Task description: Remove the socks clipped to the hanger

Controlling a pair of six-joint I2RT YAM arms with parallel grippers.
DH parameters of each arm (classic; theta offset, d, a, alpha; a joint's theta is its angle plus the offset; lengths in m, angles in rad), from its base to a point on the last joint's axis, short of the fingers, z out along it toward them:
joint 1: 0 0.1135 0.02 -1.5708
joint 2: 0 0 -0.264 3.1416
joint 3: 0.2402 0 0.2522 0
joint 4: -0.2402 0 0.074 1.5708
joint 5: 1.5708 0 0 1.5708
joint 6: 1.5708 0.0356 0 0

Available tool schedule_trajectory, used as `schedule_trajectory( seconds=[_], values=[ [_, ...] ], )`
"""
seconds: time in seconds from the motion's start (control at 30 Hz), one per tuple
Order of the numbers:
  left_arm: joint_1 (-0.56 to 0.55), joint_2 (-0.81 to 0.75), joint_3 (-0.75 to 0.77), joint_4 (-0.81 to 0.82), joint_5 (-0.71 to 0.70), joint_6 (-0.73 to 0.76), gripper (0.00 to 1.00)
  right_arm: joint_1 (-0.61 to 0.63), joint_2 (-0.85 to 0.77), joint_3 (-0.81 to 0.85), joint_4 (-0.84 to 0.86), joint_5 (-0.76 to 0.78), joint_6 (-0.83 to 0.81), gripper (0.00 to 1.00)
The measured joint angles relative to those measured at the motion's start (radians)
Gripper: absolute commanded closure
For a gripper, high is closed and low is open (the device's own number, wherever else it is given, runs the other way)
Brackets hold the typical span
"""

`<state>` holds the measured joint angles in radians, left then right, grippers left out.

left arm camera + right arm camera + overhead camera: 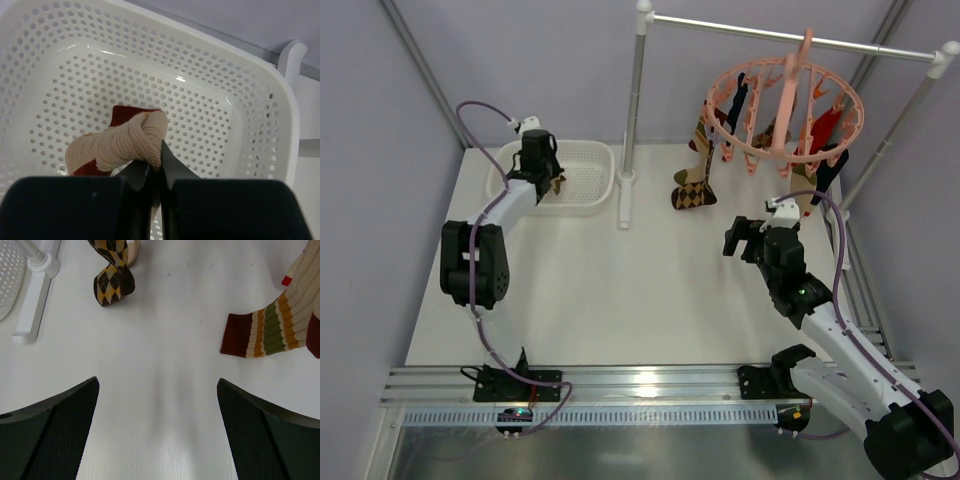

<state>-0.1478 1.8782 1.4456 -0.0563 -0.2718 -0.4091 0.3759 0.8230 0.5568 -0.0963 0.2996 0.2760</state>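
Left jaws pinching cream-red sock (127, 142) over basket (260, 100); right jaws gaping above desk (160, 340); several socks (695, 185) hanging clipped on hanger (788, 90).

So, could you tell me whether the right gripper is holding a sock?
No, the right gripper is wide open and empty; the striped sock is ahead of it, untouched.

a white table (620, 290) carries a white perforated basket (592, 206) at its far left corner. just right of the basket stands the long flat foot (625, 205) of a white rail stand. further right, the curled toe of a brown-and-tan argyle sock (693, 192) rests on the surface, well apart from the flat end of a striped sock (260, 332).
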Motion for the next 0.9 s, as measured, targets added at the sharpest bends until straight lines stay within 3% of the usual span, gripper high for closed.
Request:
schedule_trajectory(
  seconds=[0.03,0.07,0.1,0.13,0.57,0.9],
  values=[
    [0.0,0.011,0.0,-0.002,0.0,0.0,0.74,0.0,0.0,0.0,0.0,0.0,0.0,0.0],
    [0.0,0.021,0.0,-0.002,0.001,0.0,0.24,0.0,-0.001,0.0,0.0,0.0,0.0,0.0],
    [0.0,0.031,0.0,-0.003,0.002,0.0,0.04,0.0,-0.001,0.0,0.0,0.0,0.0,0.0],
    [0.0,0.037,0.0,-0.005,0.002,-0.002,0.0,0.0,-0.001,0.0,0.0,0.0,0.0,0.0],
    [0.004,0.036,0.007,-0.005,-0.017,-0.014,0.0,0.0,-0.003,0.0,0.0,0.0,0.0,0.0],
    [-0.063,-0.088,-0.122,0.045,-0.027,-0.074,0.0,0.0,-0.026,0.0,-0.004,0.001,0.0,0.0]
  ],
)
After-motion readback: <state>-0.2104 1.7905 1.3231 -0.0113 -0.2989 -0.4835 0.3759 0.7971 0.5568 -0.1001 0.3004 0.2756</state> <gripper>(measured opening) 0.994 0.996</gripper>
